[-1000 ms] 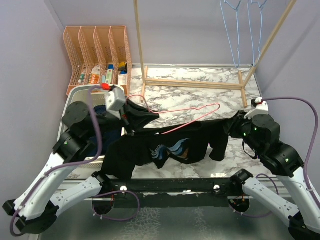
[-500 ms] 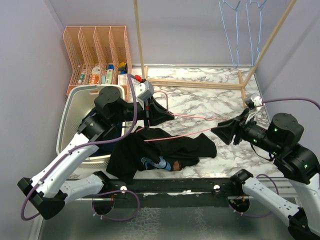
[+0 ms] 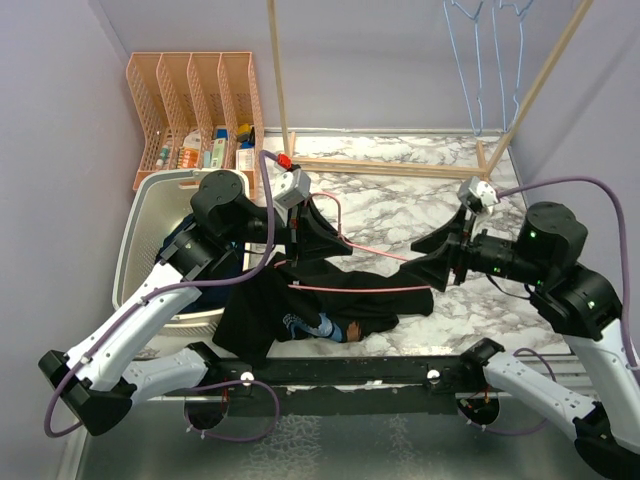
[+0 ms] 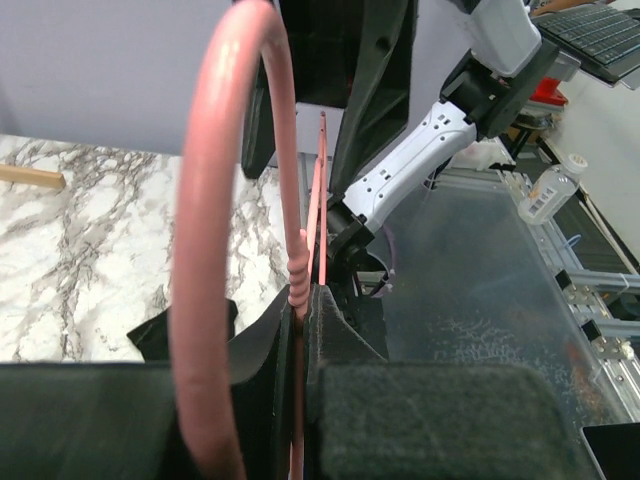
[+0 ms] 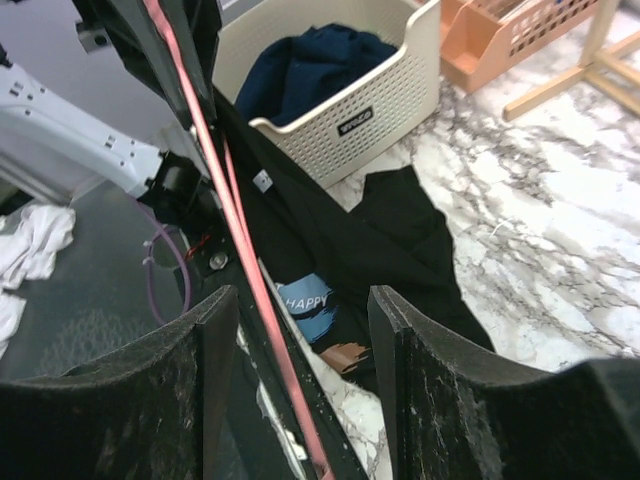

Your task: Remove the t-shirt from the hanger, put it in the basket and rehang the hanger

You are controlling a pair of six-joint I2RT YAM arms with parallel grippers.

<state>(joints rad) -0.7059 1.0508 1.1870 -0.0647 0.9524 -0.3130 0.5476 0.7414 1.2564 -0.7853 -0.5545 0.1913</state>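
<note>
While clamped on hanger (image 4: 203,300), left hand (image 3: 322,238) beside basket (image 3: 128,245); right hand (image 5: 300,300) agape over t-shirt (image 3: 390,302)

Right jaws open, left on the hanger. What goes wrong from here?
1. Only the left gripper clamps the pink hanger, near its hook; the long wire may pivot or slip.
2. The right gripper, jaws open, straddles the wire; pulling away sideways could snag it.
3. The black t-shirt lies bunched at the near edge of the table, under the hanger. Whether it is fully free is unclear, so lifting may drag it off.
</note>
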